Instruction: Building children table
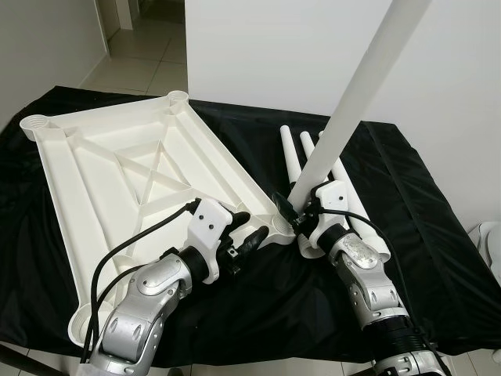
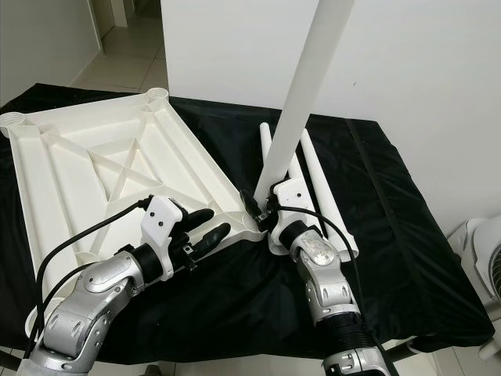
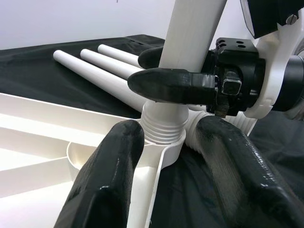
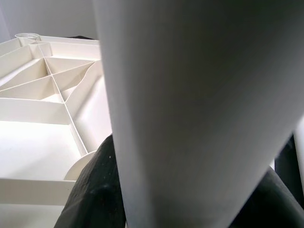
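Silver arms framed the job: the right gripper (image 1: 304, 210), jaws clamped on a white leg (image 1: 356, 86), held it near upright with its threaded end entering the corner socket (image 3: 164, 142) of the upturned tabletop (image 1: 117, 188). The left gripper (image 1: 246, 235), jaws parted and holding nothing, straddled that corner. A tilted leg could cross-thread or push the top sideways. Three spare legs (image 1: 291, 157) lay just beside, on the black-draped counter (image 1: 423, 219). The corner sat nearer the front edge, with open cloth to the right.
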Motion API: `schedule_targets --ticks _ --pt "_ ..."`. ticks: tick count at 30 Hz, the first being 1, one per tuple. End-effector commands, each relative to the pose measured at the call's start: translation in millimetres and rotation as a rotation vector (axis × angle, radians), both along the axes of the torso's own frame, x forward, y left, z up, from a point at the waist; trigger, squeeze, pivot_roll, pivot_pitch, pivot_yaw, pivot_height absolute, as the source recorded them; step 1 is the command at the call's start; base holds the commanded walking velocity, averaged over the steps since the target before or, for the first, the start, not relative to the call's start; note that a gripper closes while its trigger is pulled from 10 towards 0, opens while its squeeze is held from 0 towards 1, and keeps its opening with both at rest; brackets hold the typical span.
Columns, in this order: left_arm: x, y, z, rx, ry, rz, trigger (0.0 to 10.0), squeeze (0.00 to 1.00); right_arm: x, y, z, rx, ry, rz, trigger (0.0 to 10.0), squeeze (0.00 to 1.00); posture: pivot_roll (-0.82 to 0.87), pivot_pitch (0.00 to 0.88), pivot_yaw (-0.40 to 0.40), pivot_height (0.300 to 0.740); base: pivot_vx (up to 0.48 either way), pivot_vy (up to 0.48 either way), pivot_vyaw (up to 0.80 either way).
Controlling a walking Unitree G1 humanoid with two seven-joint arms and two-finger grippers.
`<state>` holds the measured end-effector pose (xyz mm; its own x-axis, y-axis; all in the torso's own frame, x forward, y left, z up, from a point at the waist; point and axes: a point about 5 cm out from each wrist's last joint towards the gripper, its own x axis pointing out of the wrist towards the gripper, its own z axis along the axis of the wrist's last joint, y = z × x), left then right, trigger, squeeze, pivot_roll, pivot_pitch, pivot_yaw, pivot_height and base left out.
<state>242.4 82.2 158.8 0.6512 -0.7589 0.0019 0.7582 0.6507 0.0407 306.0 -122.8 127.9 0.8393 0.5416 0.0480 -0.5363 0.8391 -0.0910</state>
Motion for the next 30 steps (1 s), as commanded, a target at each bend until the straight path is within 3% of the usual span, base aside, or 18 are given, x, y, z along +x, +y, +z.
schedule_targets --ticks 1,9,18,30 --pt "0.7 0.6 -1 -0.003 0.007 0.037 10.0 0.00 -12.1 -4.9 -42 -0.088 0.185 0.019 10.0 0.00 0.12 0.021 -0.062 0.740 0.000 0.000 0.00" --pt "0.4 0.4 -1 -0.004 0.007 0.036 10.0 0.00 -10.3 -7.0 -42 -0.074 0.206 0.046 10.0 0.00 0.12 0.024 -0.061 0.740 0.000 0.000 0.00" --pt "0.3 0.9 0 -0.005 0.006 0.040 10.0 0.00 2.6 -18.6 -39 0.015 0.291 0.002 10.0 0.00 0.12 0.029 -0.068 0.740 0.000 0.000 0.00" --pt "-0.9 1.9 0 -0.007 0.007 0.048 10.0 0.00 12.5 -21.1 -40 0.050 0.343 -0.034 10.0 0.00 0.13 0.035 -0.070 0.740 0.000 0.000 0.00"
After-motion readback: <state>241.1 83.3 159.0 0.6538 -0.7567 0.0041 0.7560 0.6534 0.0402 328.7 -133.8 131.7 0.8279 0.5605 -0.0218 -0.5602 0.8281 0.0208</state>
